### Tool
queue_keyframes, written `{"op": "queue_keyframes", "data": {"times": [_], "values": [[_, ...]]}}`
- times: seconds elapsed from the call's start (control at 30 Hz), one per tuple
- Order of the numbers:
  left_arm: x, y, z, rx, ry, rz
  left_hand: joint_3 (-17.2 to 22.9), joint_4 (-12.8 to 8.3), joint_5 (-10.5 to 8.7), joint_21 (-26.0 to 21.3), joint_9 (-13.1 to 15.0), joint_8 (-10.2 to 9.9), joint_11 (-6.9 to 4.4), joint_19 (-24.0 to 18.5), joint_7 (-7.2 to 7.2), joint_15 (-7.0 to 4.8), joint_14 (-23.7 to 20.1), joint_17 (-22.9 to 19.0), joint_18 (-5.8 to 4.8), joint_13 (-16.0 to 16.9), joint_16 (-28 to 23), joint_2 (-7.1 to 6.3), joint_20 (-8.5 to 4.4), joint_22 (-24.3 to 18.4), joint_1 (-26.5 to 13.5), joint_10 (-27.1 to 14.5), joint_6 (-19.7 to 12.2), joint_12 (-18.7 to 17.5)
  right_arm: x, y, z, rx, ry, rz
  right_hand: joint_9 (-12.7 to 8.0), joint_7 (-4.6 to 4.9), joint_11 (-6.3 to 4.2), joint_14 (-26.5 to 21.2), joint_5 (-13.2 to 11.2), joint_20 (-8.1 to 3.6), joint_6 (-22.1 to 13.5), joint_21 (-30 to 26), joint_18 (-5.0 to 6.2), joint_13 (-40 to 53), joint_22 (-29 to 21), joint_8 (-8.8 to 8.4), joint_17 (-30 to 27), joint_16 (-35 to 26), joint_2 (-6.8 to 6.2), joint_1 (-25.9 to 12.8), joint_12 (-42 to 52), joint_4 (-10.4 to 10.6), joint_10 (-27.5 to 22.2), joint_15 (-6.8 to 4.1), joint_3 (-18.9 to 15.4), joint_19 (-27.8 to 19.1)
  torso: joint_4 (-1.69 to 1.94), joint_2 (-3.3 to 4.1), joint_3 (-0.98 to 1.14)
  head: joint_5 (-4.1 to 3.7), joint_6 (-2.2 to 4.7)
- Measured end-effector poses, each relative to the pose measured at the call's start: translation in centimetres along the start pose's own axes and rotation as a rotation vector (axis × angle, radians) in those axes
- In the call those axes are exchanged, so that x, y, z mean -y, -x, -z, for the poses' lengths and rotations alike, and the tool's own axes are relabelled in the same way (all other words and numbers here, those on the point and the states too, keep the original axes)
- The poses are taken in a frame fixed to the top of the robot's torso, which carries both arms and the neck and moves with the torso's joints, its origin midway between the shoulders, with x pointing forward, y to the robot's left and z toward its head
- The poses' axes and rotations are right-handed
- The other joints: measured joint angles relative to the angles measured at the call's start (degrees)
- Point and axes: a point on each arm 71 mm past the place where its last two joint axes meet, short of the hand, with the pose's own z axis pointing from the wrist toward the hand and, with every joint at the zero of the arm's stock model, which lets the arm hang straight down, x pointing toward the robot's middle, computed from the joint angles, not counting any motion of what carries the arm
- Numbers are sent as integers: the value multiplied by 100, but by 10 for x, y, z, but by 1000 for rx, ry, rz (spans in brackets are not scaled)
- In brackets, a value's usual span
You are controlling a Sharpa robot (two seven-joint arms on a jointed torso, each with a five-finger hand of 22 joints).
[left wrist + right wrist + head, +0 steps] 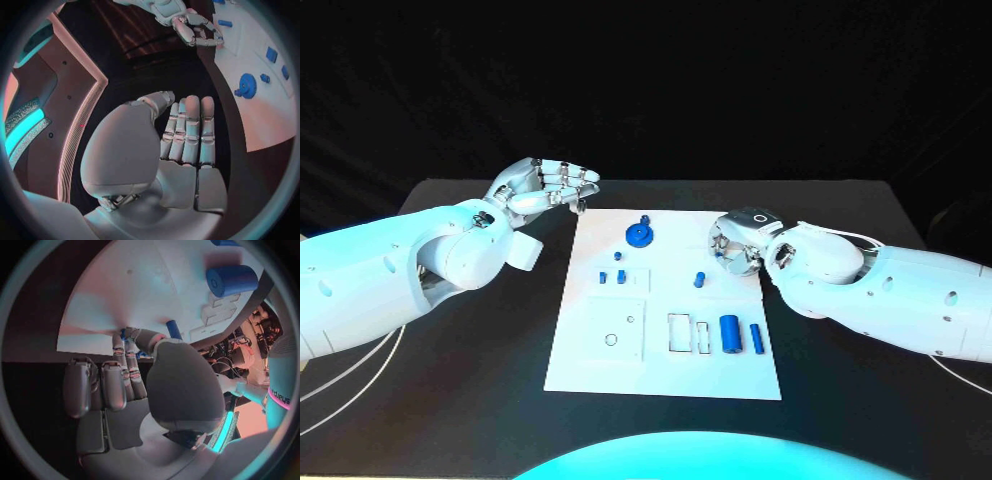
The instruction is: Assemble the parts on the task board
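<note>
The white task board [661, 370] lies in the middle of the black table. On it are a round blue part [639, 236], several small blue pieces such as one at mid board [701, 281], a blue cylinder [730, 333] and a blue bar [757, 338]. My left hand [545, 188] hovers off the board's far left corner, its fingers [187, 130] side by side and holding nothing. My right hand [740, 242] is bent down over the board's far right edge. Its fingertips [125, 337] hover just above the board [125, 290] beside a small blue piece [174, 329]; the thumb hides what lies between.
Two empty slots [689, 333] and a square plate with a hole [615, 330] sit in the board's near half. Black table [473, 380] surrounds the board on both sides. The left wrist view shows the round blue part [247, 85] and my right hand [194, 27].
</note>
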Motion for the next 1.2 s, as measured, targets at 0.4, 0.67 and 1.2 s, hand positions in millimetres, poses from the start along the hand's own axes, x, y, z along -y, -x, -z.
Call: {"op": "queue_keyframes", "data": {"times": [0.4, 0.67, 1.2], "values": [[-1, 2, -2, 9, 2, 4, 0, 0, 0, 0, 0, -2, 0, 0, 0, 0, 0, 0, 0, 0, -1, 0, 0, 0, 0, 0, 0, 0, 7, 17, 5, 67, -9, -63, 2, 0, -1, -1, -44, 0, 0, 0, 0, 0, -1, 0, -1, 0, 0, 0, 1, -39, -2, -1, 39, 0, 2, -6, -3, -7, 8], [-2, 2, -3, 13, 3, 6, 0, 0, 0, 0, 4, -2, 0, 0, 0, 0, 0, 0, 0, 4, -1, 0, 0, 0, 0, 0, 0, 0, 4, 24, 11, 95, 6, -125, 2, 0, -1, -1, -66, 0, 0, 0, 0, 0, -1, 0, -2, 0, 0, 0, -10, -71, -2, 0, 71, 0, 1, 2, -2, -8, 71], [-2, 0, -3, 21, 3, 36, 0, 0, 0, 0, 3, -2, -21, 0, 0, 0, 0, -4, 0, 9, -1, 0, 0, -6, 0, -20, 0, 30, -51, 31, 26, 184, 169, -303, 6, 0, -2, 0, -89, 0, 0, 44, 0, 0, -2, 0, -3, 0, 0, 1, -32, -78, -3, 1, 77, -1, 1, 5, 4, 124, 82]]}}
